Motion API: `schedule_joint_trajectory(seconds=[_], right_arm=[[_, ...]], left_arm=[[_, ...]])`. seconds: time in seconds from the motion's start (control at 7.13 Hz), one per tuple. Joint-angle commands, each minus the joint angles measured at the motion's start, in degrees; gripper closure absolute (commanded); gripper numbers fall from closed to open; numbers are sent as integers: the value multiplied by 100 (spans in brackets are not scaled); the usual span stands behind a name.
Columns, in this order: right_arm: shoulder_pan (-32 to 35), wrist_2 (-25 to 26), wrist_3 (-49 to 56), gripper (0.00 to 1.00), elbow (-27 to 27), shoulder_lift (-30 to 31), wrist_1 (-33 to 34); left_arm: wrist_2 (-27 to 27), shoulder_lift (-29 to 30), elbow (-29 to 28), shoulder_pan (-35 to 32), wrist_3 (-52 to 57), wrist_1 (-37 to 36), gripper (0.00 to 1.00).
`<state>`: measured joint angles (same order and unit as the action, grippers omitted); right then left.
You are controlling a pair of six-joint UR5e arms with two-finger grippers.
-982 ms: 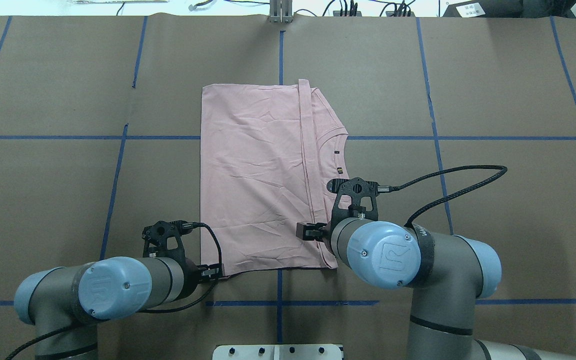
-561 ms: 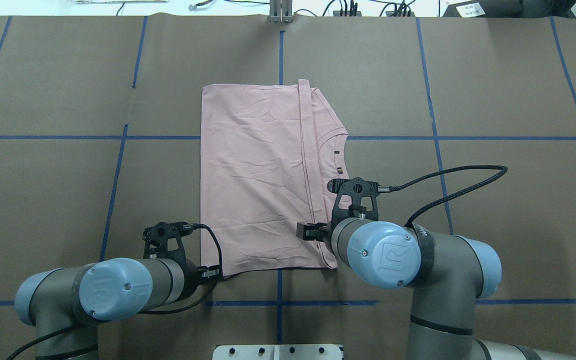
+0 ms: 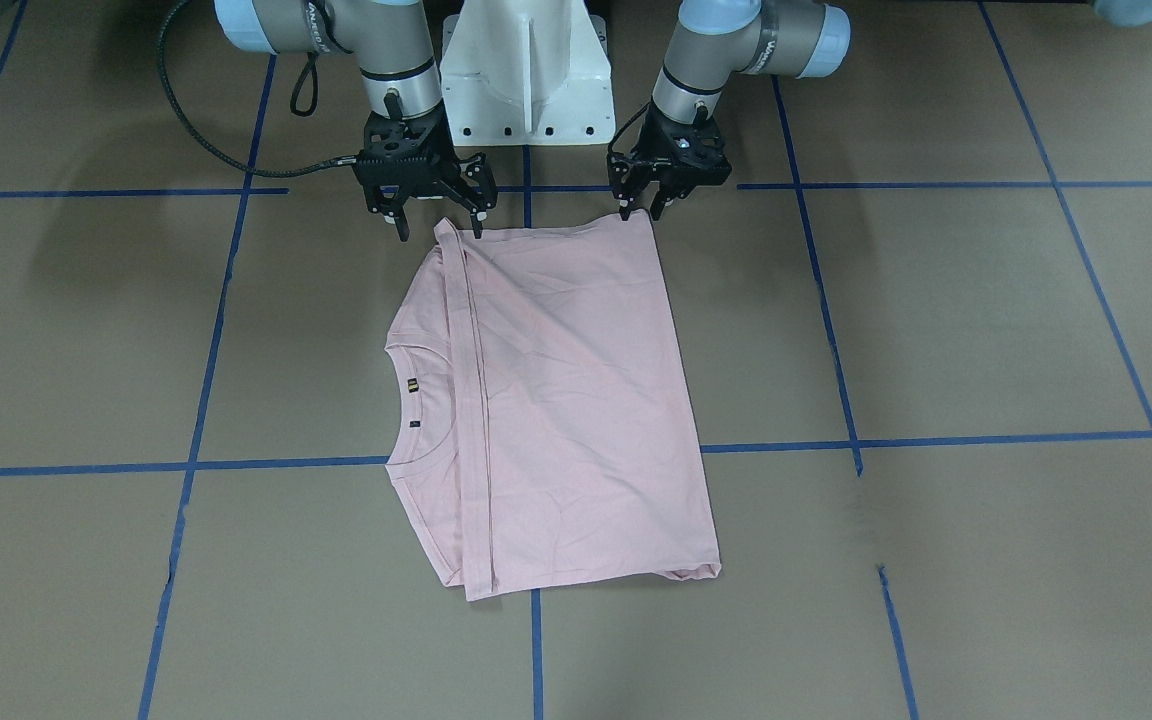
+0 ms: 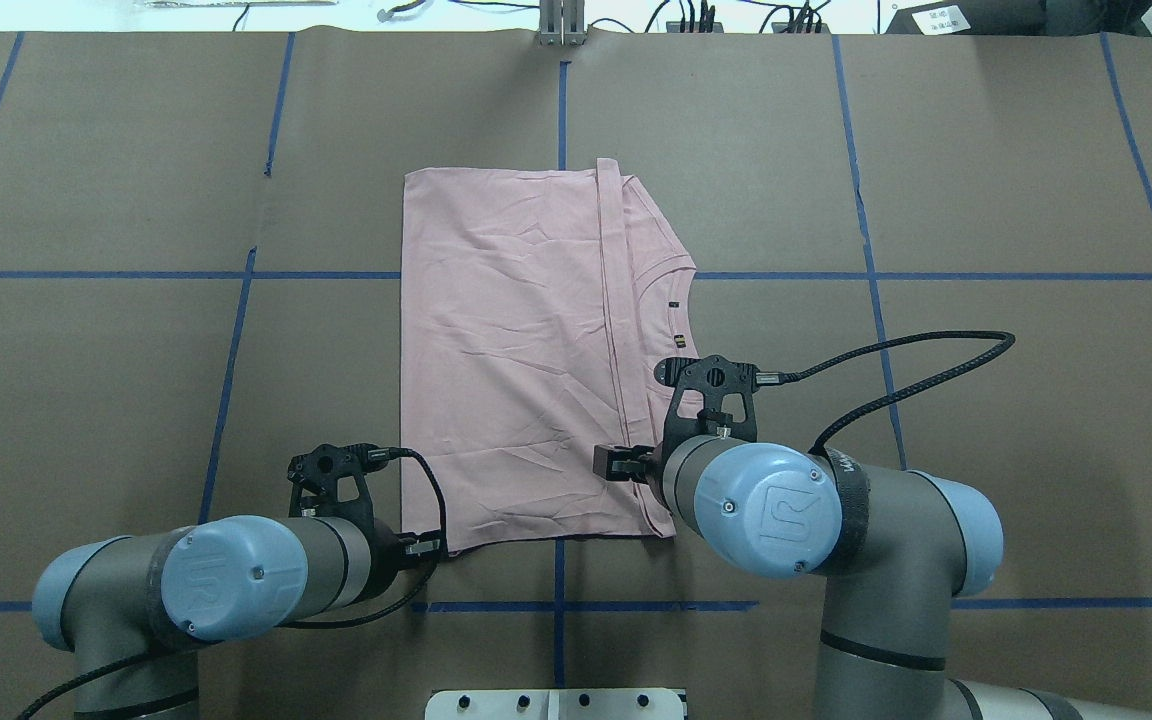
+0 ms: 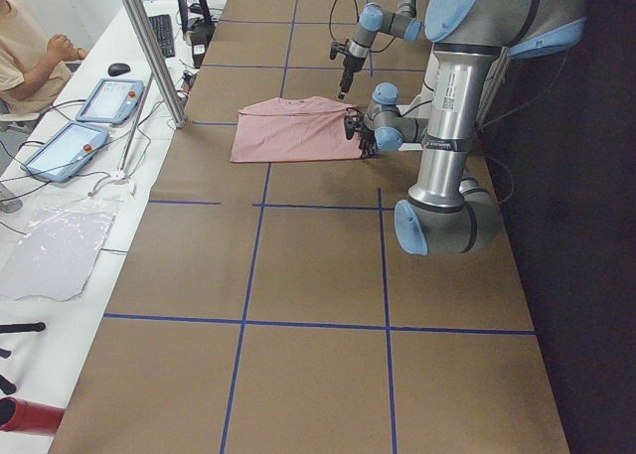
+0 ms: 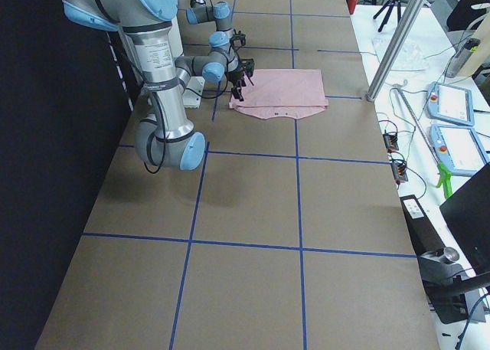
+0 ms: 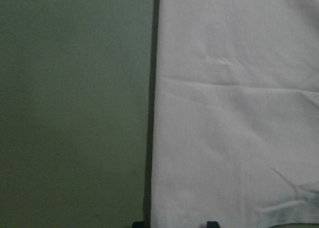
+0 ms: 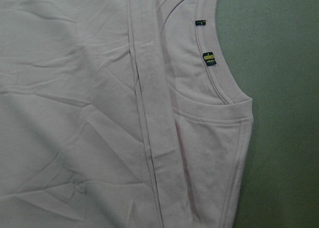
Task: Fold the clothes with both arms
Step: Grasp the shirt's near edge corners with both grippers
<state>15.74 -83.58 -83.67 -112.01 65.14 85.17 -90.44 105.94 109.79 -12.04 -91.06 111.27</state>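
Observation:
The pale pink T-shirt (image 4: 516, 350) lies folded flat on the brown table, printed side hidden, collar (image 8: 219, 83) toward the robot's right. My left gripper (image 3: 641, 212) hovers open at the shirt's near left corner. In the left wrist view its fingertips (image 7: 212, 223) straddle the shirt's side edge (image 7: 154, 138). My right gripper (image 3: 441, 232) stands open wide over the near end of the folded-over hem strip (image 8: 149, 113), close to the shirt's near edge. Neither gripper holds cloth.
The white pedestal base (image 3: 526, 80) stands just behind the grippers. A black cable (image 4: 896, 360) loops out from the right wrist. Blue tape lines (image 4: 866, 200) grid the table. A person (image 5: 30, 47), tablets (image 5: 104, 101) and a metal pole (image 5: 149, 47) are at the far side.
The left gripper has closed slightly. The right arm and the shirt have not moved.

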Motion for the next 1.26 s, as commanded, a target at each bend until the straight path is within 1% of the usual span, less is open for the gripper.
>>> schedule_joint_trajectory(seconds=[0.0, 0.28, 0.42, 0.7, 0.84, 1.12], right_arm=[[-1, 0, 0, 0, 4, -1, 9], [-1, 0, 0, 0, 4, -1, 9], [-1, 0, 0, 0, 4, -1, 9], [-1, 0, 0, 0, 4, -1, 9], [-1, 0, 0, 0, 4, 8, 17], [-19, 9, -61, 1, 39, 8, 44]], left_arm=[[0, -3, -10, 0, 0, 0, 49], [0, -3, -10, 0, 0, 0, 52], [0, -12, -10, 0, 0, 0, 57], [0, -20, -10, 0, 44, 0, 93], [-9, -20, 8, 0, 62, 0, 100], [-9, -12, 60, 0, 70, 0, 100]])
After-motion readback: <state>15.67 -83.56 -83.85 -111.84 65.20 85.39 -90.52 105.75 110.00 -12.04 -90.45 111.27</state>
